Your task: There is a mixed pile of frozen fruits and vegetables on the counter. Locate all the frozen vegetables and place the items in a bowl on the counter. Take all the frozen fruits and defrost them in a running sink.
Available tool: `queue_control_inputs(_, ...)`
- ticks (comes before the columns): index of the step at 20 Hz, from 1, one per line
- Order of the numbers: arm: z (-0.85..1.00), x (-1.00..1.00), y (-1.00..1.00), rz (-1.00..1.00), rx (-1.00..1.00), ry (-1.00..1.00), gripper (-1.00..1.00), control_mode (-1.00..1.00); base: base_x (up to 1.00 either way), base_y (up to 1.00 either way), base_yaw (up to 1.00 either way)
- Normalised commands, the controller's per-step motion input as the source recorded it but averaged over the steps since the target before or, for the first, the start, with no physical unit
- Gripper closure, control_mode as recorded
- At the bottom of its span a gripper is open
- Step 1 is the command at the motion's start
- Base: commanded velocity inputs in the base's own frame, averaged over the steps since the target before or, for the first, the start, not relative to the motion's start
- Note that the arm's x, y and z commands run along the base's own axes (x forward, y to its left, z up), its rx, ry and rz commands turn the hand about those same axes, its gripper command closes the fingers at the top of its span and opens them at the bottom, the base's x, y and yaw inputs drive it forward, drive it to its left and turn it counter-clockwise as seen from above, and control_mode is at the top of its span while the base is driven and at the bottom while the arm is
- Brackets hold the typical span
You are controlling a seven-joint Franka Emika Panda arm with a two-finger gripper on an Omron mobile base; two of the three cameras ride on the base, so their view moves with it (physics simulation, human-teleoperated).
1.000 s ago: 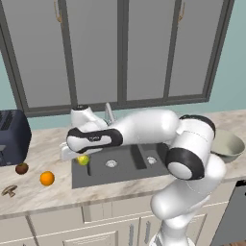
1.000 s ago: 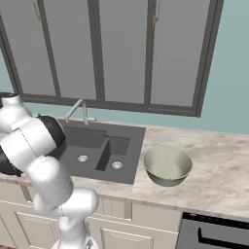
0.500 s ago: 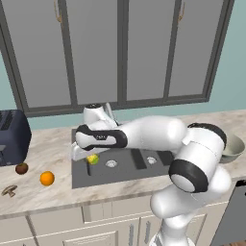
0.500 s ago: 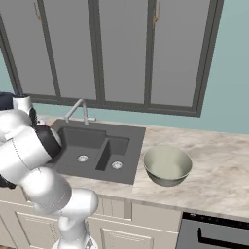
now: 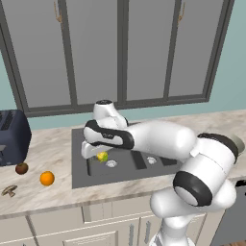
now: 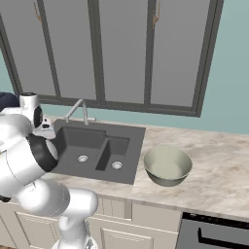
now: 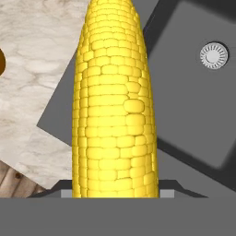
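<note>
In the left base view, you had the gripper [image 5: 98, 154] low over the left part of the sink [image 5: 126, 166], with the corn cob [image 5: 102, 156] showing as a yellow-green bit at its tip. On the counter [image 5: 53, 149] to the left lay the orange ball [image 5: 47, 178], the dark brown fruit [image 5: 21, 168] just in front of the dark blue toaster [image 5: 13, 137], and the mushroom [image 5: 9, 190] near the front edge.

In the right base view, your arm crowded the left edge beside the faucet [image 6: 78, 111]. The bowl [image 6: 167, 165] sat on the counter just right of the sink, well apart from the arm.

In the hand view, the corn cob ran up the middle of the picture from between the jaws, which were partly closed on its base. Behind it you could see the sink's dark basin, a round drain [image 7: 214, 55] and the marbled counter.
</note>
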Motion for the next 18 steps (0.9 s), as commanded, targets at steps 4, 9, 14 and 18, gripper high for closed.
queue_control_inputs(4,0.08,-0.08,-0.37,0.04,0.0,0.02,1.0,-1.0,0.0,0.0,0.0)
queue_control_inputs(9,0.1,-0.06,-0.4,0.02,0.0,0.02,1.0,-1.0,0.0,0.0,0.0)
queue_control_inputs(14,0.09,-0.03,-0.4,0.02,0.0,0.01,1.0,-1.0,0.0,0.0,0.0)
queue_control_inputs(18,0.08,-0.01,-0.42,0.05,-0.01,-0.01,1.0,-1.0,0.0,0.0,0.0)
